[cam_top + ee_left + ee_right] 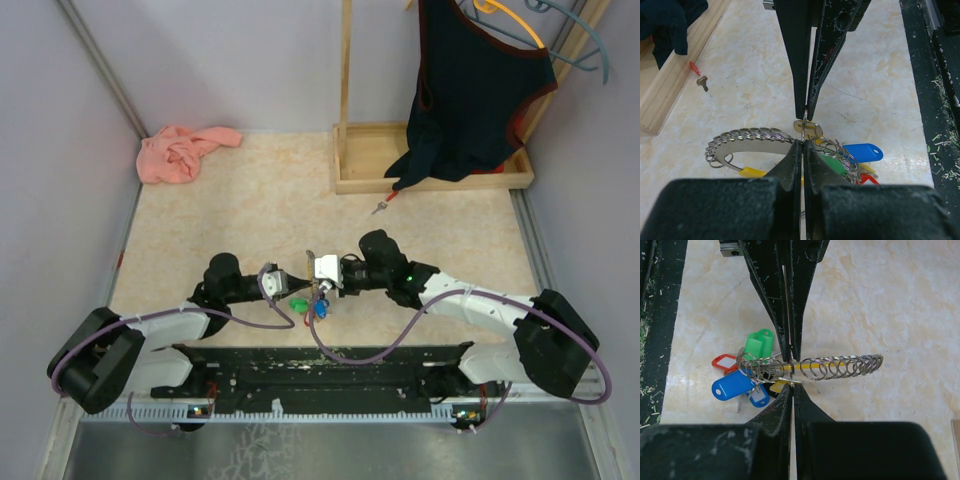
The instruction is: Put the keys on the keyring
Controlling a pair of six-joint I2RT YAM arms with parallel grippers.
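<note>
- The counter (250, 200) is a beige marbled sheet filling the middle of the top view, shut in by pale lilac walls (60, 110) at left, back and right
- A black rail (320, 365) runs along the near edge at the bottom of the frame, carrying both arm bases
- A wooden frame (365, 172) stands at the upper right with a dark garment (475, 90) hanging over it
- A pink cloth (180, 152) lies crumpled in the upper left corner of the counter
- The two arms reach in from lower left and lower right and meet nose to nose at the frame's centre
- The keyring (840, 367) is there between them, just above the rail; in the right wrist view its chain of silvery rings runs left to right across mid-frame, slightly arched, crosswise to both pairs of fingers, tag bunch at the left end
- The left fingers (802, 145) are closed tight, pinching a thin metal ring of the keyring edge-on
- The right fingers (791, 387) are likewise closed on it from the opposite side, tips nearly touching the other pair
- Blue tag (732, 386), green tag (757, 342) and red tag (724, 361) hang from the keyring
- A red-capped key (384, 205) lies apart, just before the wooden frame, set diagonally, red end toward upper right
</note>
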